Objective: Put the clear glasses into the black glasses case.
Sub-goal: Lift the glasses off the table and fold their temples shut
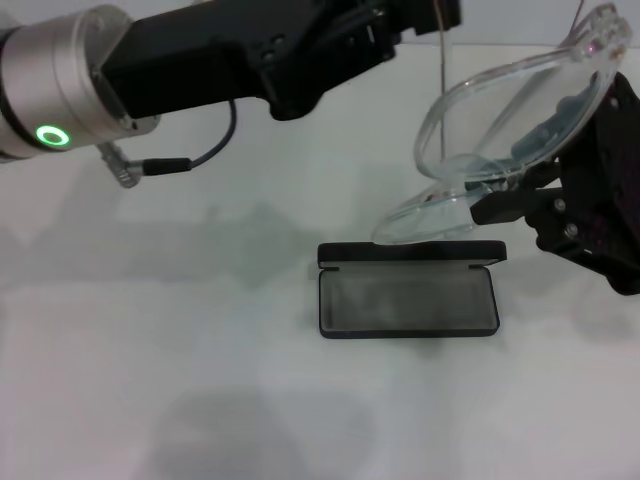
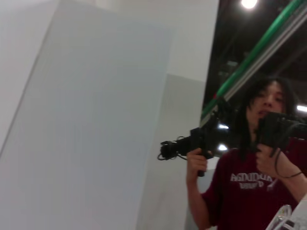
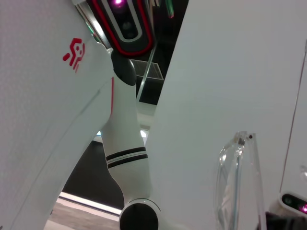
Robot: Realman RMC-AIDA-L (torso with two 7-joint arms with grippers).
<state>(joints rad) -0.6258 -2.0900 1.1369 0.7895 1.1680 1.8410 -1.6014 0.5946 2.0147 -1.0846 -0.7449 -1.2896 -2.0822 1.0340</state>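
Holding one clear glasses (image 1: 510, 130) above one black glasses case (image 1: 408, 300).

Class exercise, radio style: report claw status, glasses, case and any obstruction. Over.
Right claw shut on clear glasses, held above black glasses case. Case open on table, interior empty. Left claw raised at far edge. Nothing obstructing case.

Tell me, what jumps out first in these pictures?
Most striking are the clear glasses, held in the air at the right by the right gripper, well above the table. Right below them lies the black glasses case, open and empty. The left arm stretches across the top, a green ring glowing on it.
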